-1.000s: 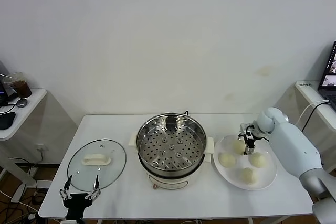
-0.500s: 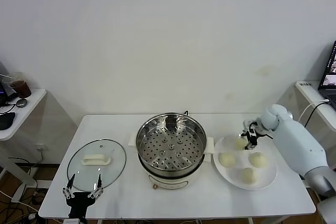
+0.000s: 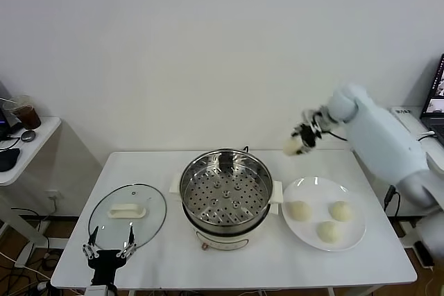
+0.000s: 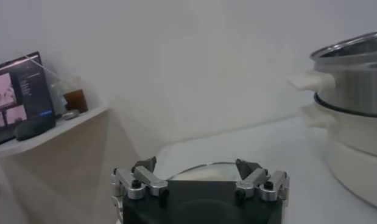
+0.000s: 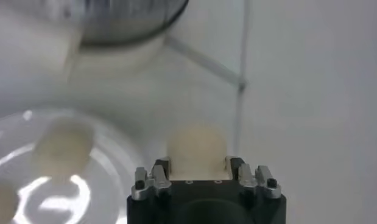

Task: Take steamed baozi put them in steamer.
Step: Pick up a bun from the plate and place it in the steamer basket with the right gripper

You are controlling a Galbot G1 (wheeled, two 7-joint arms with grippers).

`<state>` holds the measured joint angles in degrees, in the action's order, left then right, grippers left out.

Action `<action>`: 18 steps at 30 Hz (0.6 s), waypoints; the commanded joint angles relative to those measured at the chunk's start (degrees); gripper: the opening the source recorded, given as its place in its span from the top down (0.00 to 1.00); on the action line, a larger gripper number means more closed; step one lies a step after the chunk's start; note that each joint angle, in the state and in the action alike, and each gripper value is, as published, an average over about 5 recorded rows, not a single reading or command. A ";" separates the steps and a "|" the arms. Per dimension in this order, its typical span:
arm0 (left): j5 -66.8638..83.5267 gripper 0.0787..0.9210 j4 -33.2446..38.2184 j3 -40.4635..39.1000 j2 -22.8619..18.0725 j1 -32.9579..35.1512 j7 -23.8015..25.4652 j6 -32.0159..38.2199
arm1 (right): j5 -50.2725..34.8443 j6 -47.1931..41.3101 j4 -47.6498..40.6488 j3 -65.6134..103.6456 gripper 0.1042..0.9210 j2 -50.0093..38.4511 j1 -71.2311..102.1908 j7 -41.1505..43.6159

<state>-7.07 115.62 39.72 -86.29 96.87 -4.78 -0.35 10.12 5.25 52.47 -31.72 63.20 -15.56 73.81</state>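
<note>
Counter: white counter (image 3: 361, 258) against a plain pale wall.
Steamer: round shiny steel steamer basket (image 3: 226, 188) in a cream pot base, mid-counter.
Right gripper (image 3: 300, 139): raised between steamer and white plate (image 3: 354, 237), fingers pinching one cream-white round bun (image 5: 197, 148).
Plate: three buns (image 3: 300, 211).
Left gripper (image 3: 108, 249): fingers spread, near the round glass lid (image 3: 154, 218).

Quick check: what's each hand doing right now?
Left hand: open, empty, parked near the glass lid.
Right hand: closed on a baozi, raised above the table beside the steamer.
</note>
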 commanded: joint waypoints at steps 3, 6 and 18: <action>-0.21 0.12 0.17 0.03 -0.03 0.15 -0.32 0.05 | -11.38 16.25 0.02 -11.06 0.42 7.97 -11.26 2.13; -0.12 0.12 0.36 0.18 -0.07 0.28 -0.40 0.08 | -10.39 23.03 3.84 -13.12 0.42 8.56 -11.34 1.85; 0.06 0.12 0.80 -0.18 -0.85 0.77 -1.14 0.24 | 5.67 40.10 9.77 -17.47 0.42 9.47 -7.69 -4.88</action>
<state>-6.95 116.43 39.55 -87.08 97.71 -5.92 -0.14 11.96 34.96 60.16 -46.08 71.32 -21.98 70.55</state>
